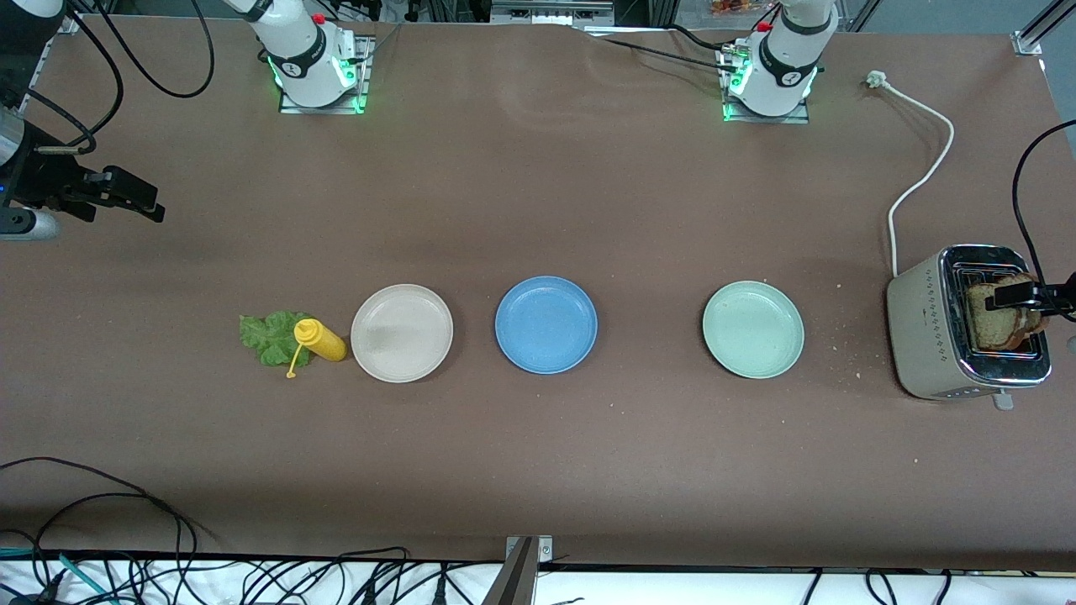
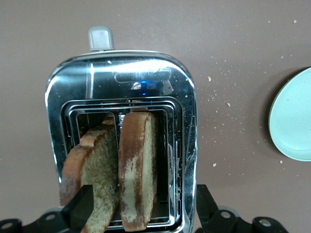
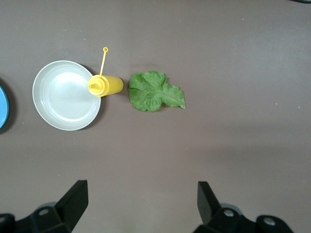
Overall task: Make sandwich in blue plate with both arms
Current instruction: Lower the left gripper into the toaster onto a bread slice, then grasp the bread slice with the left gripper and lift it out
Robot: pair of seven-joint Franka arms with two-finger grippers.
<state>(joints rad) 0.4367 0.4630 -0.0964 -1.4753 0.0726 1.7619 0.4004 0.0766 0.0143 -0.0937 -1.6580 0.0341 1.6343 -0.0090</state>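
The blue plate (image 1: 546, 324) lies bare in the middle of the table. Two brown bread slices (image 1: 1000, 319) stand in the toaster (image 1: 925, 336) at the left arm's end. In the left wrist view one slice (image 2: 97, 170) leans and the other (image 2: 138, 165) stands upright. My left gripper (image 1: 1030, 296) (image 2: 143, 196) hangs open over the toaster. One finger (image 2: 80, 206) is against the leaning slice, the other outside the toaster's chrome edge. A green lettuce leaf (image 1: 269, 336) (image 3: 155, 92) lies flat toward the right arm's end. My right gripper (image 1: 143, 202) (image 3: 142, 194) waits open over bare table there.
A yellow squeeze bottle (image 1: 324, 340) stands between the lettuce and a beige-white plate (image 1: 402, 334). A pale mint-green plate (image 1: 753, 329) sits between the blue plate and the toaster. The toaster's white cord (image 1: 920, 181) runs toward the left arm's base. Crumbs dot the table around the toaster.
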